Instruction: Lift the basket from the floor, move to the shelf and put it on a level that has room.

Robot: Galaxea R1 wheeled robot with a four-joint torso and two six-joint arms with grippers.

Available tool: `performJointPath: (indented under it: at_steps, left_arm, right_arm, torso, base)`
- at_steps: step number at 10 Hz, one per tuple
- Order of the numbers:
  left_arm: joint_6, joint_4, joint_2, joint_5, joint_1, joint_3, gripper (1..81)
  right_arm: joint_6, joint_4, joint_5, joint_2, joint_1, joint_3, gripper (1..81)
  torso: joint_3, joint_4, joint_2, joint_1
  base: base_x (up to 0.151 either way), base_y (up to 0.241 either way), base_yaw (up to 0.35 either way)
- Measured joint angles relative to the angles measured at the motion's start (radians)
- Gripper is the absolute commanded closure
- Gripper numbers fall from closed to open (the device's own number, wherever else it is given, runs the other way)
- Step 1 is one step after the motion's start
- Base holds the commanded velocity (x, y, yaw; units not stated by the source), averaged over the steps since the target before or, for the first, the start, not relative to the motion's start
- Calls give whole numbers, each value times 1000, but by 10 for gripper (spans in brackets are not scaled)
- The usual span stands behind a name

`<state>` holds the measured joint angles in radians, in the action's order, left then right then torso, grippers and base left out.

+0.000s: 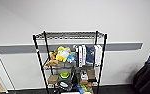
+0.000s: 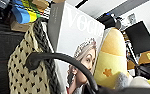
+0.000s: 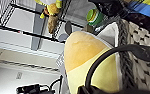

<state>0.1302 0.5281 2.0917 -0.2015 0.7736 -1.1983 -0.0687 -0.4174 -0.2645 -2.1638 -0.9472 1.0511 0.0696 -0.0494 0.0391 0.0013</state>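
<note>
One tall black metal wire shelf (image 1: 70, 62) on four thin posts stands against a white wall that carries one grey horizontal band (image 1: 123, 46). Its uppermost wire-grid level (image 1: 71, 35) lies flat between the post tops with nothing on it. The tier below carries a cluster of yellow and white plush toys (image 1: 61, 54) on the left side and a row of upright books (image 1: 89, 55) on the right. Lower down sit two small brown cardboard boxes (image 1: 53, 79), one to each side, with one green round container (image 1: 64, 74) between them. A strip of dark charcoal carpet floor (image 1: 116, 90) runs along the base of the wall, and one dark-draped counter (image 1: 147, 80) stands at the far right.

The one rectangular cream woven basket (image 2: 24, 72), with dark heart-like marks and a dark braided rim, shows close in both wrist views, near the rack's lower tiers. In it stand one white Vogue magazine (image 2: 78, 47) with a crowned face on its cover and one yellow and orange plush toy (image 2: 113, 57), just beside each other. One dark loop handle (image 2: 63, 60) arches up at the left wrist; the other loop handle (image 3: 108, 60) arches at the right wrist.

Whether either tool is open or closed on a handle, I cannot tell.
</note>
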Motion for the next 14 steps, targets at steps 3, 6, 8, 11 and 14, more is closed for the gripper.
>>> performJointPath:
  at_steps: [3, 6, 8, 11, 14]
  left_arm:
    - [0, 0, -7, 1, 0, 16, 811]
    - [0, 0, -17, 0, 0, 43, 811]
    - [4, 0, -34, 8, 0, 74, 811]
    - [4, 0, -39, 15, 0, 84, 811]
    - [4, 0, -39, 15, 0, 84, 811]
  right_arm:
    - [0, 3, 0, 1, -1, -1, 811]
    - [0, 9, -1, 3, -7, -5, 811]
    - [0, 12, -3, 10, -9, -24, 811]
    - [0, 12, -4, 12, -9, -27, 811]
    - [0, 12, -4, 14, -8, -27, 811]
  torso:
    - [0, 0, 0, 0]
    - [0, 0, 0, 0]
    - [0, 0, 0, 0]
    - [0, 0, 0, 0]
    - [0, 0, 0, 0]
  base:
    - [94, 0, 0]
    - [93, 0, 0]
    - [99, 0, 0]
    - [100, 0, 0]
    - [100, 0, 0]
